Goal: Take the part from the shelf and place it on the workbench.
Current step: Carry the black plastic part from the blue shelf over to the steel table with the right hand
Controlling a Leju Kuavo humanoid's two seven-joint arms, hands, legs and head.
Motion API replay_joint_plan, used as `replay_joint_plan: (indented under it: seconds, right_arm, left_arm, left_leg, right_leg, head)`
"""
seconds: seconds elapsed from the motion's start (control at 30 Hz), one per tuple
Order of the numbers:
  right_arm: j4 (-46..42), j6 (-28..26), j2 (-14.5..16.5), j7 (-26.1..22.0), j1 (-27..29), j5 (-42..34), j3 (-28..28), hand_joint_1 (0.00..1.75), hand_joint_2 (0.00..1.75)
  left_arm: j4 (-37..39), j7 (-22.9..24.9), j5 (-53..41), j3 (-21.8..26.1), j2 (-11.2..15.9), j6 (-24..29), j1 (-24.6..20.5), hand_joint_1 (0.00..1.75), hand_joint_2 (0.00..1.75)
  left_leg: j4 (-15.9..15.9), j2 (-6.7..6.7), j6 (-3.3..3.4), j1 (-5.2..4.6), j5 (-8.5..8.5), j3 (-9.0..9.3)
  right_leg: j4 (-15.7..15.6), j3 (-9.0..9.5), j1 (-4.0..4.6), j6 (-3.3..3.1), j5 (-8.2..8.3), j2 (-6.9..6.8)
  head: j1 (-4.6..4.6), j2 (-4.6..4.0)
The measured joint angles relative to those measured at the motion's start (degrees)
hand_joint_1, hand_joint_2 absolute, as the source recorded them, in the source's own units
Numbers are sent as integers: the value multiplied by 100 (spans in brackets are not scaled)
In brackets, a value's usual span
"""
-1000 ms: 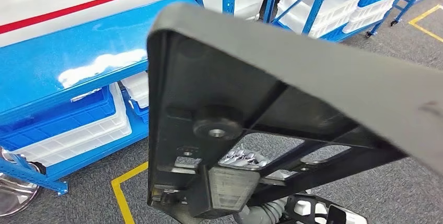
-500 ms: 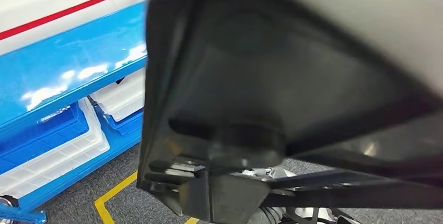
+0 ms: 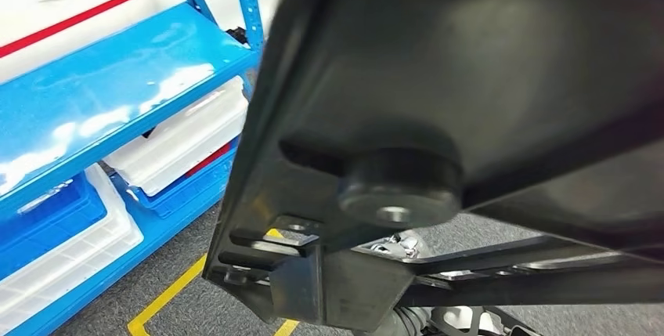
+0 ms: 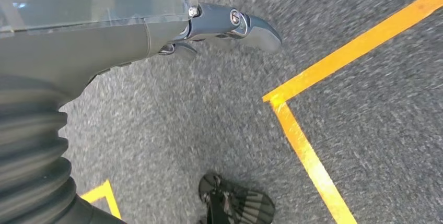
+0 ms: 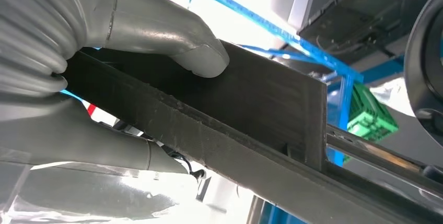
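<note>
Black ribbed part (image 3: 470, 101) held up close before head camera, beside blue shelf (image 3: 117, 85). Right wrist view: right hand (image 5: 104, 78) clamped on part's edge, thumb atop. Left wrist view: left hand (image 4: 156, 25) empty over grey carpet (image 4: 209, 130), fingers' spread unclear.

- A warehouse or factory storeroom.
- Blue steel shelving (image 3: 117, 85) with perforated uprights, well to the left of the right hand (image 5: 104, 78), holds stacked white bins (image 3: 184, 136) and blue bins (image 3: 47, 222).
- Grey carpeted floor (image 4: 198, 130) below the left hand (image 4: 156, 20) carries yellow marking tape (image 4: 308, 145).
</note>
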Motion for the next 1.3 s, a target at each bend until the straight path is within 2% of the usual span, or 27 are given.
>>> replay_joint_plan:
  seconds: [0.07, 0.13, 0.17, 0.23, 0.27, 0.3, 0.33, 0.37, 0.43, 0.5, 0.53, 0.57, 0.6, 0.67, 0.73, 0.77, 0.8, 0.83, 0.87, 0.9, 0.97, 1.03, 1.1, 1.13, 1.2, 1.23, 1.3]
  right_arm:
    - [-11, -11, -4, -1, 11, 9, -2, 169, 175]
    - [-15, -26, -9, -1, 35, 33, -3, 169, 175]
    - [-15, -32, -10, -1, 47, 46, -4, 169, 175]
    - [-1, -35, -15, 0, 77, 60, -4, 169, 175]
    - [15, -32, -18, 0, 97, 60, -4, 169, 175]
    - [37, -25, -22, 0, 115, 57, -6, 169, 175]
    - [64, -16, -25, 1, 126, 54, -8, 169, 175]
    - [97, -4, -28, 1, 131, 50, -11, 169, 175]
    - [180, 27, -32, 1, 124, 52, -16, 169, 175]
    - [269, 69, -32, 4, 110, 74, -17, 169, 175]
    - [309, 84, -32, 5, 105, 84, -17, 169, 175]
    - [344, 95, -32, 7, 102, 90, -18, 169, 175]
    - [379, 109, -32, 7, 98, 91, -19, 169, 175]
    - [460, 167, -32, 7, 54, 95, -18, 169, 175]
    - [574, 226, -28, 7, -27, 112, -15, 169, 175]
    - [655, 246, -26, 8, -63, 132, -13, 169, 175]
    - [748, 268, -24, 11, -95, 158, -11, 169, 175]
    - [850, 293, -23, 22, -128, 187, -7, 169, 175]
    - [945, 315, -23, 35, -167, 213, -1, 169, 175]
    - [1030, 332, -23, 47, -217, 230, 7, 169, 175]
    - [1160, 341, -23, 55, -327, 228, 15, 169, 175]
    - [1243, 350, -21, 55, -412, 197, 16, 169, 175]
    - [1294, 370, -20, 71, -445, 166, 16, 169, 175]
    - [1308, 381, -21, 90, -453, 154, 16, 169, 175]
    - [1316, 395, -20, 134, -479, 131, 16, 169, 175]
    - [1315, 395, -21, 150, -489, 118, 16, 169, 175]
    - [1312, 394, -22, 164, -479, 99, 16, 169, 175]
  left_arm:
    - [-1, -5, -16, -2, 15, 5, -4, 0, 175]
    - [-2, -22, -50, -7, 37, -6, -17, 0, 175]
    - [-2, -32, -68, -10, 50, -20, -18, 0, 175]
    - [-2, -44, -94, -15, 90, -67, 4, 0, 175]
    - [-2, -44, -105, -20, 113, -105, 20, 0, 175]
    - [-2, -44, -117, -26, 134, -155, 32, 0, 175]
    - [-2, -42, -127, -33, 151, -216, 37, 0, 175]
    - [-2, -39, -132, -40, 162, -284, 37, 0, 175]
    - [-2, -22, -128, -45, 175, -405, 33, 0, 175]
    - [-2, -4, -108, -46, 180, -484, 35, 0, 175]
    - [-2, 0, -96, -46, 180, -508, 35, 0, 175]
    - [-2, 2, -80, -45, 181, -527, 35, 0, 175]
    - [-2, 3, -63, -45, 181, -546, 31, 0, 175]
    - [-2, 4, -23, -40, 178, -575, 16, 0, 175]
    - [-2, 9, 3, -25, 164, -580, 22, 0, 175]
    - [-2, 16, 9, -11, 150, -578, 31, 0, 175]
    - [-2, 24, 19, 1, 132, -574, 37, 0, 175]
    - [-2, 29, 31, 10, 111, -568, 34, 0, 175]
    - [-2, 33, 42, 16, 87, -563, 24, 0, 175]
    - [-2, 31, 53, 21, 60, -559, 8, 0, 175]
    - [-1, 17, 72, 42, 0, -560, -17, 0, 175]
    - [2, 8, 91, 65, -53, -561, -20, 0, 175]
    - [3, 11, 95, 78, -93, -561, -21, 0, 175]
    - [3, 15, 90, 83, -109, -560, -29, 0, 175]
    - [3, 34, 73, 93, -141, -553, -39, 0, 175]
    - [3, 48, 65, 97, -154, -547, -34, 0, 175]
    - [4, 80, 53, 102, -177, -539, -3, 0, 175]
  left_leg:
    - [-18, 97, -49, -2, -17, 26]
    - [71, -21, -99, 15, -114, 26]
    - [254, -148, -120, 28, -241, -41]
    - [931, -369, -154, 59, -597, -345]
    - [1280, -406, -175, 71, -728, -515]
    - [1492, -420, -197, 82, -762, -628]
    - [1499, -425, -219, 98, -680, -649]
    - [1286, -436, -240, 119, -499, -565]
    - [555, -593, -292, 172, -134, -246]
    - [145, -747, -263, 188, -24, -63]
    - [127, -765, -224, 171, -47, -57]
    - [127, -715, -167, 158, -30, -63]
    - [118, -665, -128, 154, -13, -68]
    - [94, -564, -59, 153, 17, -71]
    - [87, -456, -20, 131, 22, -72]
    - [87, -391, -7, 114, 18, -75]
    - [88, -330, 1, 99, 13, -75]
    - [88, -270, 9, 85, 7, -74]
    - [88, -216, 14, 71, 1, -69]
    - [87, -171, 17, 61, -7, -58]
    - [86, -91, 8, 41, -27, -37]
    - [75, -2, -26, 27, -38, -32]
    - [53, 100, -71, 18, -54, -20]
    - [78, 73, -92, 21, -91, -15]
    - [423, -152, -131, 33, -305, -149]
    - [761, -296, -144, 47, -465, -303]
    - [1465, -409, -175, 62, -710, -678]
  right_leg:
    - [-65, 11, 12, -48, 11, 85]
    - [-157, 57, -25, -92, 58, 199]
    - [-200, 82, -49, -116, 81, 249]
    - [-215, 89, -65, -139, 93, 358]
    - [-210, 84, -69, -144, 93, 421]
    - [-200, 81, -75, -143, 92, 490]
    - [-185, 77, -84, -136, 89, 558]
    - [-160, 76, -98, -122, 80, 624]
    - [-71, 53, -124, -58, 38, 750]
    - [20, -12, -132, 25, 11, 865]
    - [37, -44, -134, 63, 19, 913]
    - [38, -66, -143, 96, 35, 957]
    - [44, -81, -151, 124, 39, 953]
    - [261, -191, -147, 167, -99, 753]
    - [863, -479, -138, 195, -424, 496]
    - [1236, -663, -141, 201, -579, 447]
    - [1513, -800, -142, 199, -660, 424]
    - [1622, -857, -140, 186, -646, 408]
    - [1517, -804, -133, 161, -528, 392]
    - [1196, -637, -115, 122, -334, 353]
    - [414, -234, -27, 21, -48, 125]
    - [37, -67, 61, -53, 2, -24]
    - [-31, -59, 63, -91, 22, 72]
    - [-82, -33, 45, -107, 43, 129]
    - [-173, 28, -4, -147, 84, 239]
    - [-183, 39, -9, -158, 88, 295]
    - [-171, 39, -15, -172, 87, 434]
  head:
    - [-1, 0]
    - [-1, 0]
    - [-4, -1]
    - [-7, -1]
    - [-9, -1]
    - [-8, 0]
    - [-9, 0]
    - [-9, 0]
    - [-9, 0]
    - [-5, 0]
    - [-4, 0]
    - [-3, -1]
    - [-3, -1]
    - [15, -1]
    - [33, -1]
    - [34, 0]
    - [34, 0]
    - [33, 0]
    - [34, 0]
    - [33, 0]
    - [34, 0]
    - [37, 0]
    - [38, 0]
    - [39, 0]
    - [33, 0]
    - [31, 0]
    - [27, 0]
